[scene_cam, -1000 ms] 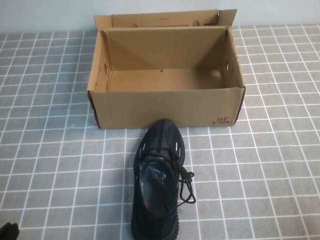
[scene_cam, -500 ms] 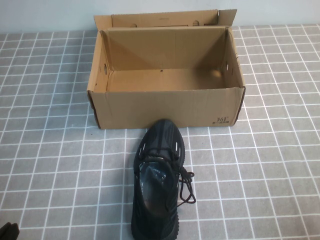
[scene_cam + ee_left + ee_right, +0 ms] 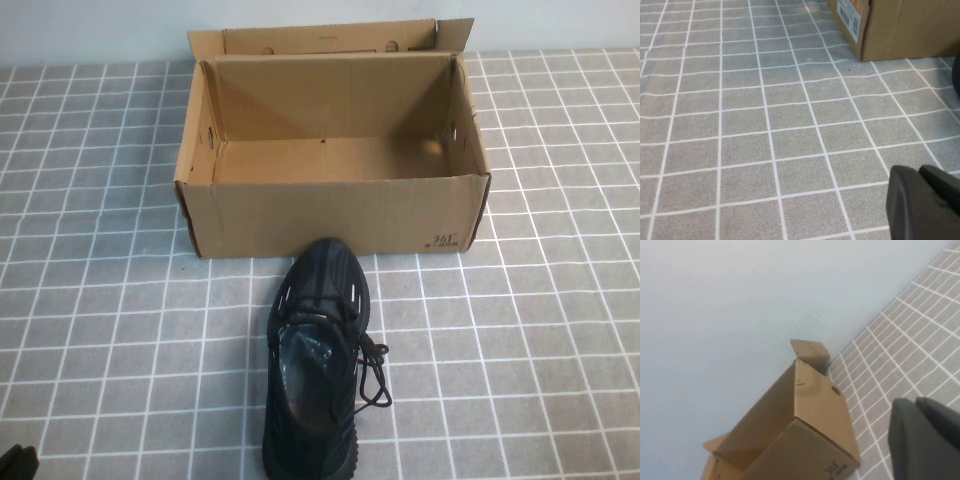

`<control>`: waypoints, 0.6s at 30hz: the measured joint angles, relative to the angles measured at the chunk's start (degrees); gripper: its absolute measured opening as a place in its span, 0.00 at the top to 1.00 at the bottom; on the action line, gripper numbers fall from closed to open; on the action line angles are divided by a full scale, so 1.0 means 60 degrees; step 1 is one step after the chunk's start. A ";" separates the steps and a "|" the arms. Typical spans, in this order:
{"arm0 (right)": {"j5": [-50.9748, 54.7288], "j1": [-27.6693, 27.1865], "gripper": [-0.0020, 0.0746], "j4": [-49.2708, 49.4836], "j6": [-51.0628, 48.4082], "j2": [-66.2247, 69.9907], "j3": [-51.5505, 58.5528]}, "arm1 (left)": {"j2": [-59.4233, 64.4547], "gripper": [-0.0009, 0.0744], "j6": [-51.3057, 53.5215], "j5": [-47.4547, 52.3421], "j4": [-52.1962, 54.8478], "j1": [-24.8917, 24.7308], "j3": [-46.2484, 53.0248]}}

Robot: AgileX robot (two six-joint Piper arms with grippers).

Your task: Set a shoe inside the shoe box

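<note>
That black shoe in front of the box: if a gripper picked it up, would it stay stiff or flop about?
The shoe looks knit on top, so its upper would probably give when squeezed, while the sole likely keeps its shape. Its loose laces may dangle. It is probably light. Left gripper sits low over the table at the near left; right gripper is raised well short of the shoe box.

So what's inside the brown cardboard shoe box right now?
Nothing visible: the open brown cardboard shoe box shows bare floor, though its front wall hides the nearest strip. The black knit sneaker lies outside, in front. The left gripper sits near-left; the right gripper is moving.
</note>
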 joint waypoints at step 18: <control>0.6957 0.0000 0.99 -0.1481 -0.1043 0.3809 -0.4075 | 0.0000 0.99 0.0000 0.0000 0.0000 0.0000 0.0000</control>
